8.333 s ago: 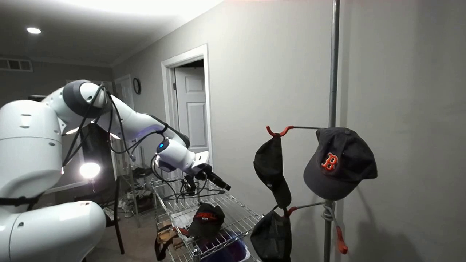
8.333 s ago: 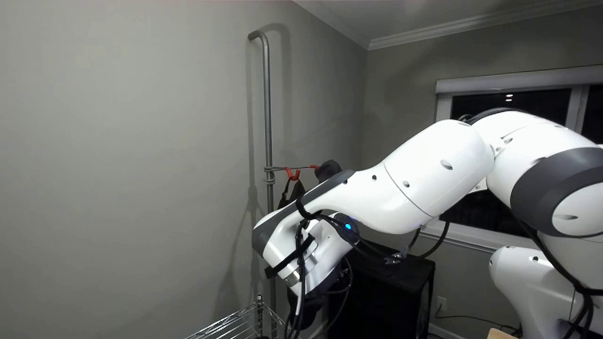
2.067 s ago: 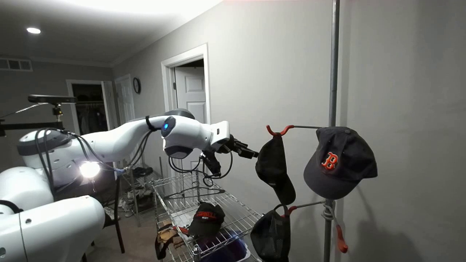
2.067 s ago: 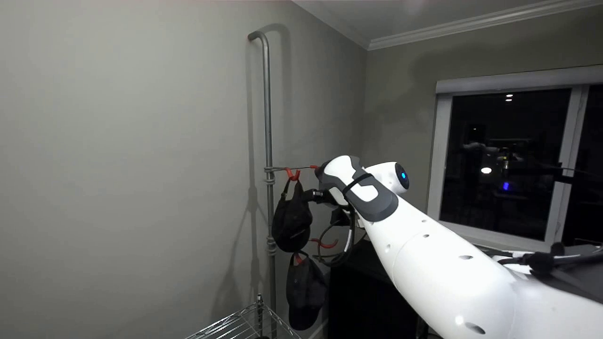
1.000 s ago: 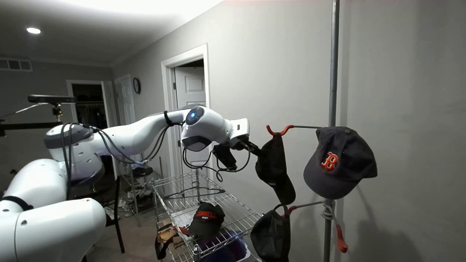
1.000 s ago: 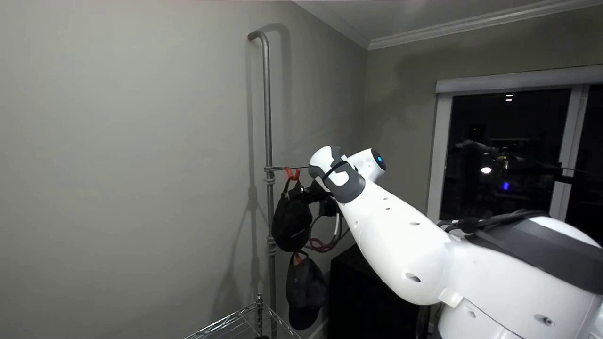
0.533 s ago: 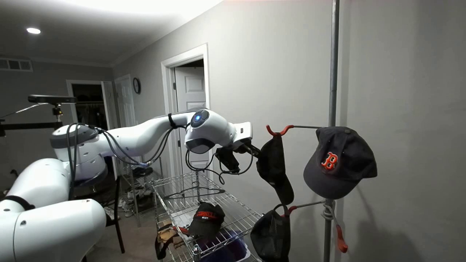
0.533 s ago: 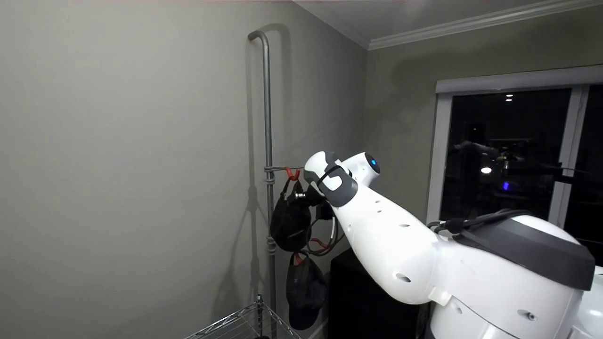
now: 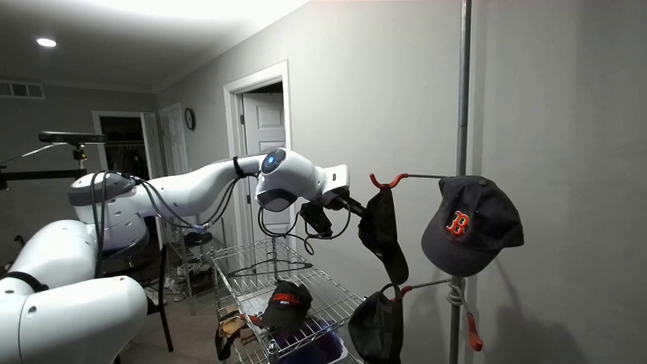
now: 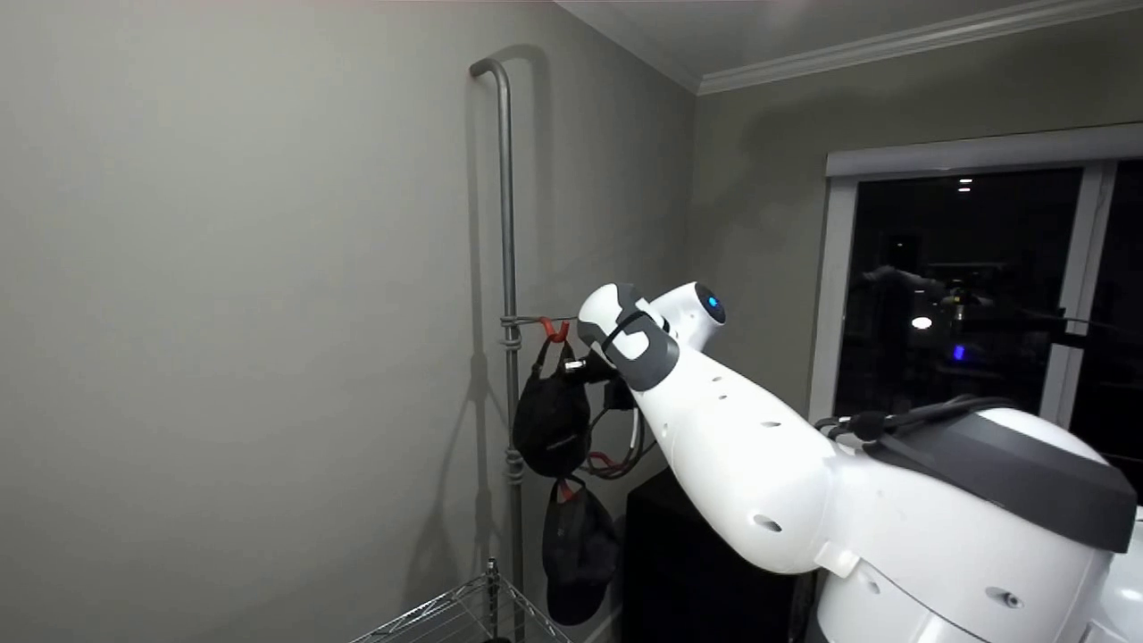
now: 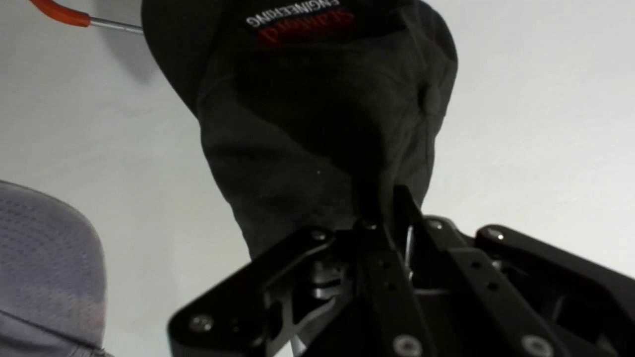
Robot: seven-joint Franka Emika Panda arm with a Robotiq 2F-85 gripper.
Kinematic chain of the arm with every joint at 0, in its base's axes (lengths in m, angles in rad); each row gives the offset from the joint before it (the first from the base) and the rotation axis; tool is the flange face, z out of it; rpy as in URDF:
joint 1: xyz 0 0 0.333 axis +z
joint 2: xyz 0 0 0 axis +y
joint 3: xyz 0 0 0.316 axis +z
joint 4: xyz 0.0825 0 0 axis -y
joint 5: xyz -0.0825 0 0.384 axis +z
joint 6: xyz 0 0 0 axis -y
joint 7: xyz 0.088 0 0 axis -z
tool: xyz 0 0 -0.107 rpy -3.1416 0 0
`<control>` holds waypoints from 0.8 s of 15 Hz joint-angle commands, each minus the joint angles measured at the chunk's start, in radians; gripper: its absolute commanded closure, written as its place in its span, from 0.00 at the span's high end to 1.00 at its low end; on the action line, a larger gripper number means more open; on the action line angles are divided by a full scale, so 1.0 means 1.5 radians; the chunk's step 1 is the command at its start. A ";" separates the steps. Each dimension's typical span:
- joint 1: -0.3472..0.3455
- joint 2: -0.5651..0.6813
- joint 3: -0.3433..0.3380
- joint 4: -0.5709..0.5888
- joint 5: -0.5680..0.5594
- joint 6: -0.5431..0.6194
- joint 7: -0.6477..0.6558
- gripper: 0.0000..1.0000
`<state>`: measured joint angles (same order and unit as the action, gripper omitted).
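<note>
Grey wall [image 9: 364,91]; in an exterior view our black gripper [image 9: 363,211] touches a black fabric cap [image 9: 380,227] on a red-ended metal hook [image 9: 398,181]. In an exterior view, cap hangs by the grey metal pole [image 10: 507,223]. Wrist view: we see jaws pinching a cap fold, bulk beyond.

In an exterior view, the gripper [image 9: 364,212] has travelled from 8 o'clock of the black cap [image 9: 384,242], well apart, to contact at the cap's 10 o'clock edge; its 2 fingers [image 11: 397,307] are now drawn together on the fabric. The cap has shifted slightly toward 3 o'clock.
</note>
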<state>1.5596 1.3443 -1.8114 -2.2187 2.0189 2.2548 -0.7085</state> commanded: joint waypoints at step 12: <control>0.051 -0.079 -0.186 -0.095 -0.137 -0.134 -0.005 0.05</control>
<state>1.6025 1.2596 -2.0283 -2.3213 1.8246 2.1104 -0.6756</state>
